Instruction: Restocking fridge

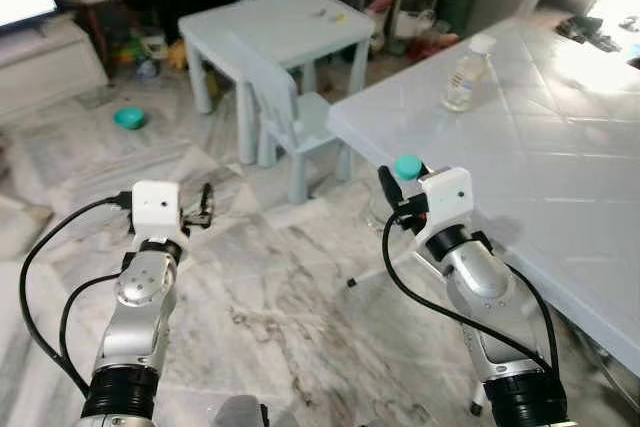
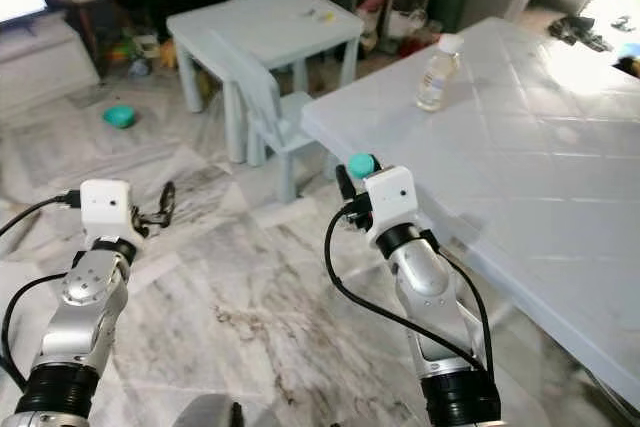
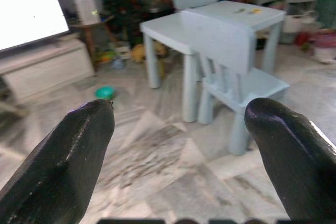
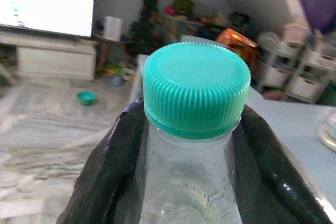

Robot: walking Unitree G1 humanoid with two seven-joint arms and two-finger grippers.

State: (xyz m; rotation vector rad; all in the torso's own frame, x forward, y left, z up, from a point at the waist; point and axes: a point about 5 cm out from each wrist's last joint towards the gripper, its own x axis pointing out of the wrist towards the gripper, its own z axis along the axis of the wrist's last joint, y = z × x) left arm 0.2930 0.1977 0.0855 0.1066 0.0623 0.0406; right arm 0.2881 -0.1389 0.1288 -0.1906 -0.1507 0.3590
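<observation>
My right jaws [image 4: 191, 145] were clamped on the neck of a clear bottle [image 4: 191, 187] just under its teal cap [image 4: 195, 87], which I held up just beside the near edge of the pale worktop [image 1: 560, 167]. My left jaws [image 3: 178, 145] stood wide apart with nothing between them, held out over the marble floor [image 1: 280, 287]. Beyond my right jaws, well apart on the worktop, stood a second bottle [image 1: 466, 74] with a white cap; ahead of both jaws were a small blue chair [image 1: 290, 112] and a small blue table [image 1: 280, 27].
</observation>
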